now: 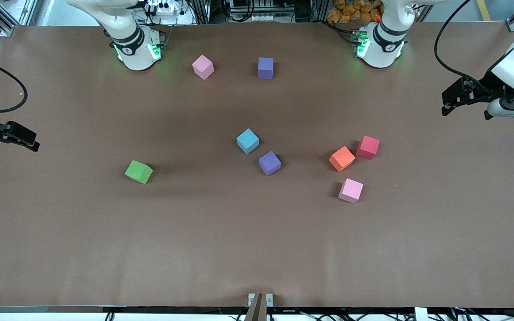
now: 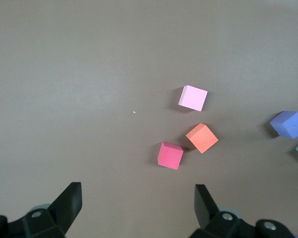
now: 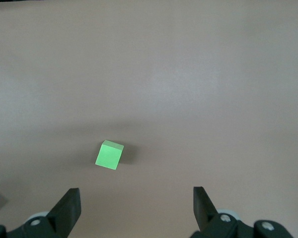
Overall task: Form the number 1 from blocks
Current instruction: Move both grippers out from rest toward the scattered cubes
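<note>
1. The right gripper (image 1: 31,145) is held spread and empty over the right arm's end of the matte brown table (image 1: 60,249).
2. A small matte green cube (image 1: 138,171) is set apart on that surface.
3. A pink cube (image 1: 203,67) and a purple cube (image 1: 265,68) are seen near the bases.
4. A light blue cube (image 1: 247,141) and a second purple cube (image 1: 269,162) are found mid-table.
5. An orange cube (image 1: 341,158), a red cube (image 1: 367,147) and a second pink cube (image 1: 350,190) are clustered.
6. The left gripper (image 1: 446,107) is spread, empty.

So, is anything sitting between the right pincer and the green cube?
Nothing visible does. The open right pincer hangs over bare brown table at the right arm's end, and the small matte green cube stands alone with no other block beside it.
</note>
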Controlling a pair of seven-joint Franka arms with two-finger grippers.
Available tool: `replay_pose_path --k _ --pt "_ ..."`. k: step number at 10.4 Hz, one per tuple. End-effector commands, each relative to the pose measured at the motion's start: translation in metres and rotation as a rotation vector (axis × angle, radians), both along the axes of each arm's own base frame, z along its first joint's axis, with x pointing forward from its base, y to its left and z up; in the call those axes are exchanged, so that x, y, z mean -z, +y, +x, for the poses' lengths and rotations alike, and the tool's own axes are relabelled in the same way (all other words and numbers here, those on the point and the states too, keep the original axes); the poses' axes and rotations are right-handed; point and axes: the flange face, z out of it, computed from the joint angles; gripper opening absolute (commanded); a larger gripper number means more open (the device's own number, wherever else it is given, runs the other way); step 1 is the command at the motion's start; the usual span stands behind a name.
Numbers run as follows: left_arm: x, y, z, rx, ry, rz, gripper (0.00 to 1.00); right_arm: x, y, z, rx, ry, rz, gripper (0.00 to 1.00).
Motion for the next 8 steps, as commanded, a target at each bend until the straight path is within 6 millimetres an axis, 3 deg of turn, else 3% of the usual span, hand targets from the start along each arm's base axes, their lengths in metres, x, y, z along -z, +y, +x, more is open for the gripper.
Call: replay_pose_path --k 1,4,6,8 --pt "-0.003 0.001 -0.002 0.007 0.000 -0.011 1.00 -0.005 -0.005 -0.002 0.008 -0.008 0.012 1.00" --pt "0.018 -0.008 0.006 0.010 0.040 -0.023 1.00 -0.008 -0.010 -0.003 0.016 -0.015 0.012 1.00" --pt "0.053 -0.075 -0.005 -0.013 0.111 -0.015 1.00 -0.009 -0.009 -0.003 0.017 -0.016 0.016 1.00" --pt "0.101 -0.150 -0.026 -0.026 0.163 -0.001 1.00 0.010 0.001 0.001 0.002 0.013 0.021 1.00"
